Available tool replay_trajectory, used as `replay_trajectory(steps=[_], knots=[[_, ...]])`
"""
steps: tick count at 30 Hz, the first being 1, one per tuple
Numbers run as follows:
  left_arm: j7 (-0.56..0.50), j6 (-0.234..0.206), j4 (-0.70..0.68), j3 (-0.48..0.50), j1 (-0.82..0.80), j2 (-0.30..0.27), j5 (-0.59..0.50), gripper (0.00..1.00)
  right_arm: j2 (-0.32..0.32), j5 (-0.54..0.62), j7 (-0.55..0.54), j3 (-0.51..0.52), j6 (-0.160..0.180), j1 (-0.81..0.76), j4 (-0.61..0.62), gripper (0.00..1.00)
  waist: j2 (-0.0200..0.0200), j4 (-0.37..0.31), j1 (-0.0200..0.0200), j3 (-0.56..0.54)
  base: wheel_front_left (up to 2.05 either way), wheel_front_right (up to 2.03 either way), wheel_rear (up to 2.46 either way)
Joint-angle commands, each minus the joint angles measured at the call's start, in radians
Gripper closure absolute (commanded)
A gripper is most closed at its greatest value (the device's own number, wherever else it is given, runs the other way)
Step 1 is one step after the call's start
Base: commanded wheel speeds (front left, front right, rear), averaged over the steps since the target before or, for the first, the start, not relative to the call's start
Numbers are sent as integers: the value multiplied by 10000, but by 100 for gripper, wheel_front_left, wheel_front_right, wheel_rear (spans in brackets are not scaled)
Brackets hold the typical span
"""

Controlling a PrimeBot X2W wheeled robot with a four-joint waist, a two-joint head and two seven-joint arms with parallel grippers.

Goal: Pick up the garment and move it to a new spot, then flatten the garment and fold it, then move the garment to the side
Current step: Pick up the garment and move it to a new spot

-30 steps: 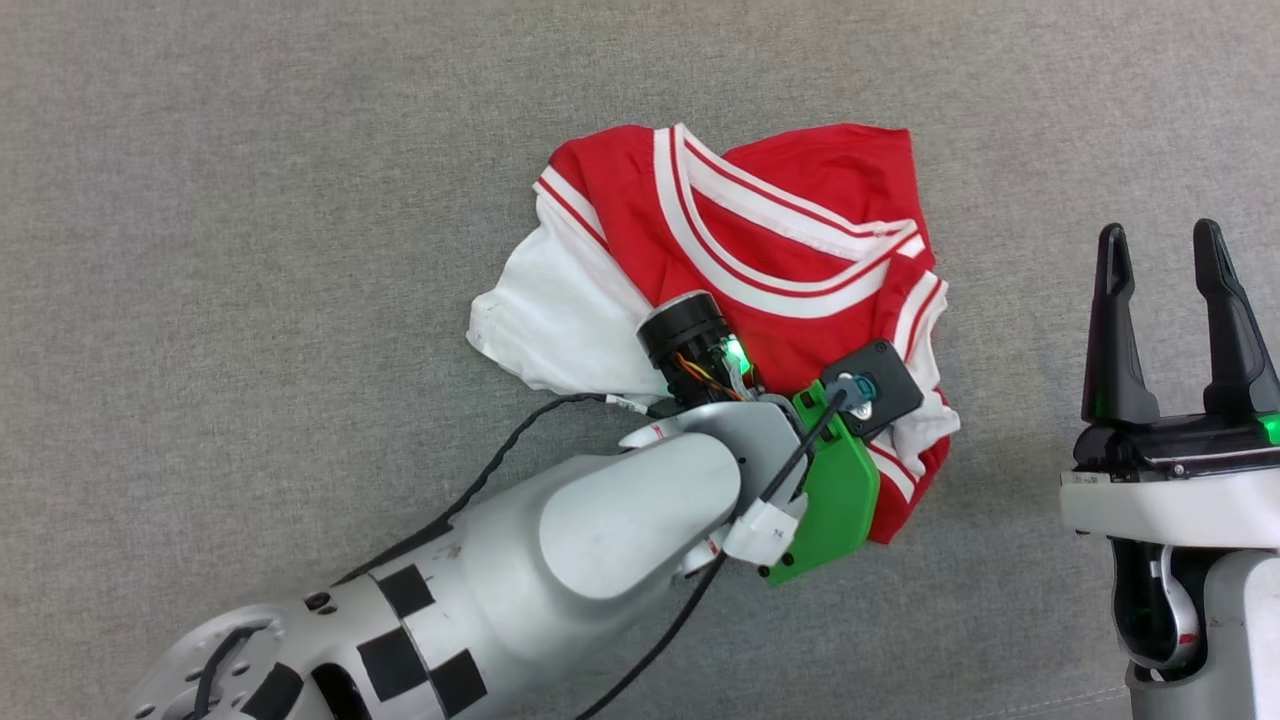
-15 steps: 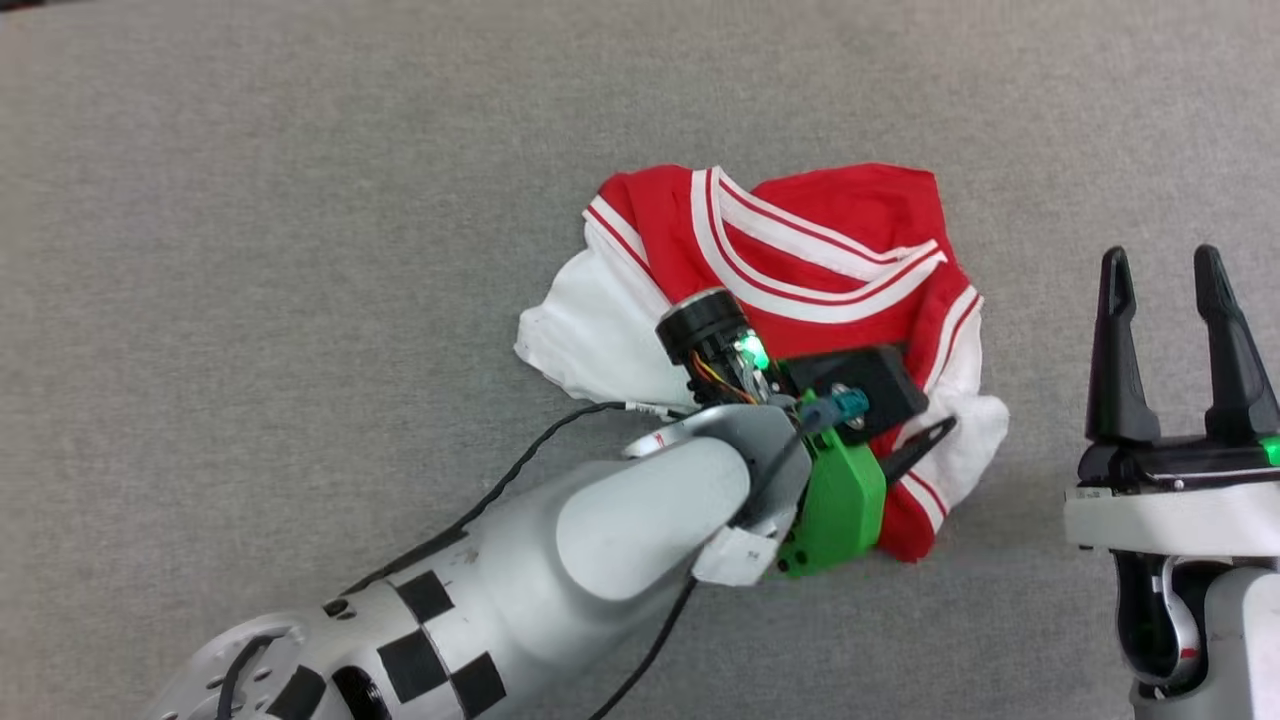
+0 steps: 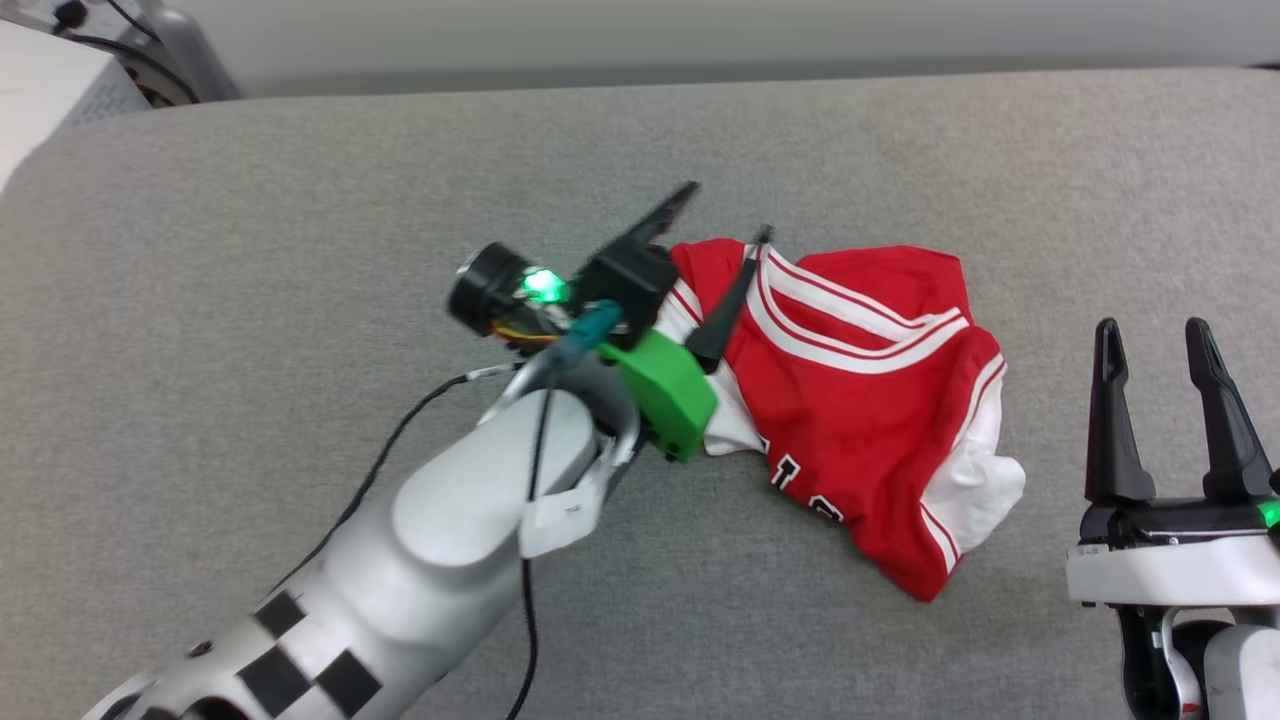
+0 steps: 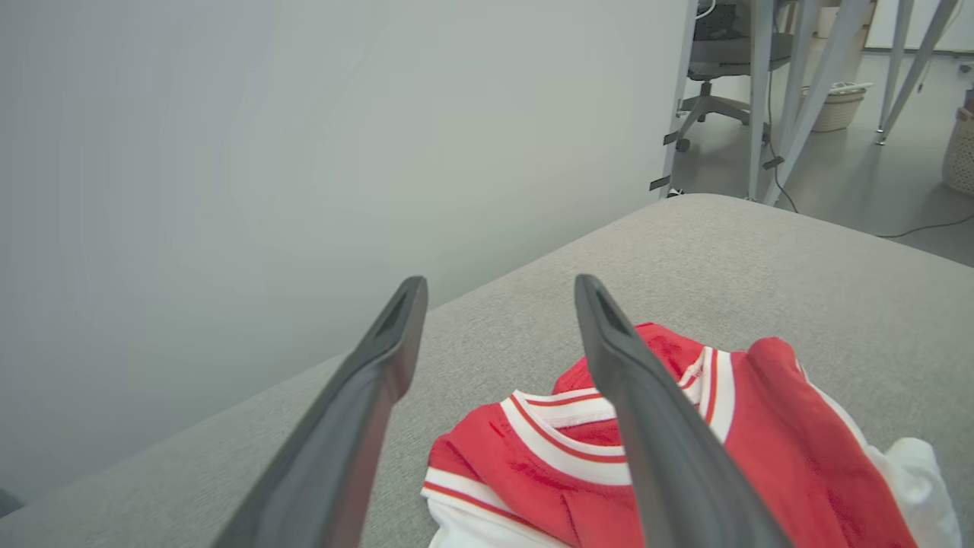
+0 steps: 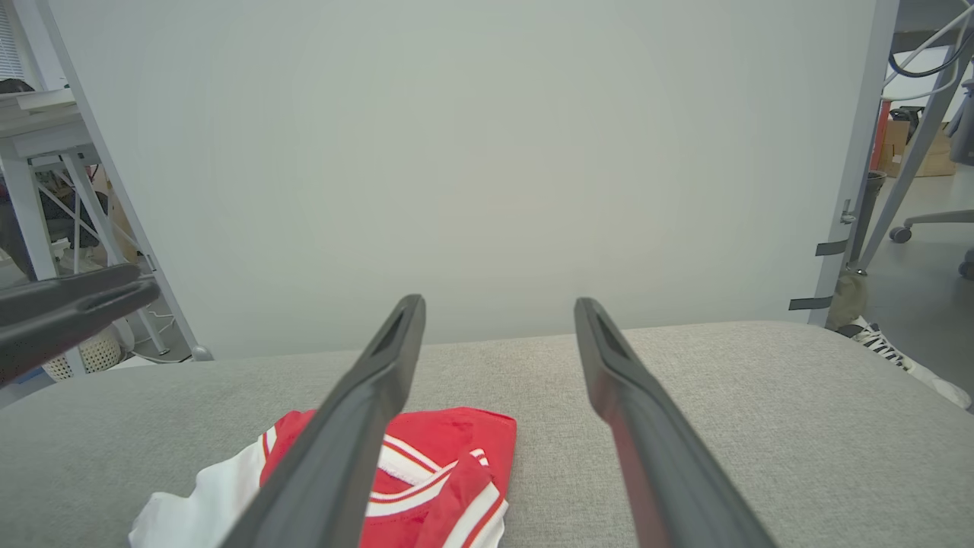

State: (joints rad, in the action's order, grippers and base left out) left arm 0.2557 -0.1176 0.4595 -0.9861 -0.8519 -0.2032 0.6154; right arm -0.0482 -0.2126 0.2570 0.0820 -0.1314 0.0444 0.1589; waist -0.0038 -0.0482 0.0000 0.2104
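Your right gripper [image 3: 1150, 328] sits low right, jaws apart and empty, well apart from the garment [image 3: 860, 400]. Your left gripper [image 3: 728, 211] was closed down on the cloth a second ago. Now its jaws are wide apart, lifted off, above the collar edge. The garment lies crumpled mid-way across the grey counter [image 3: 250, 250], collar up, lettering partly showing. The head camera has tilted up, so the counter's back edge is now in frame. On the far floor is a woven basket [image 4: 837, 110]; can't tell its contents.
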Motion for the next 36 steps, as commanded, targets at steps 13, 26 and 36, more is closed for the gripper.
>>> replay_trajectory(steps=[13,26,36], knots=[[59,-1711,-2866,4262,4370,-1617,-1390,0,-20,212,47,56,7,-607,-127,0,38,785,0,-1027,0,0,0],[60,-967,-3953,6960,7331,-829,-2849,0,-20,310,47,-122,7,-957,-463,0,38,874,0,-1402,0,0,0],[60,-9,-3703,7860,8142,224,-3789,0,-20,494,47,-158,7,-1371,-673,0,38,885,0,-1623,0,0,0]])
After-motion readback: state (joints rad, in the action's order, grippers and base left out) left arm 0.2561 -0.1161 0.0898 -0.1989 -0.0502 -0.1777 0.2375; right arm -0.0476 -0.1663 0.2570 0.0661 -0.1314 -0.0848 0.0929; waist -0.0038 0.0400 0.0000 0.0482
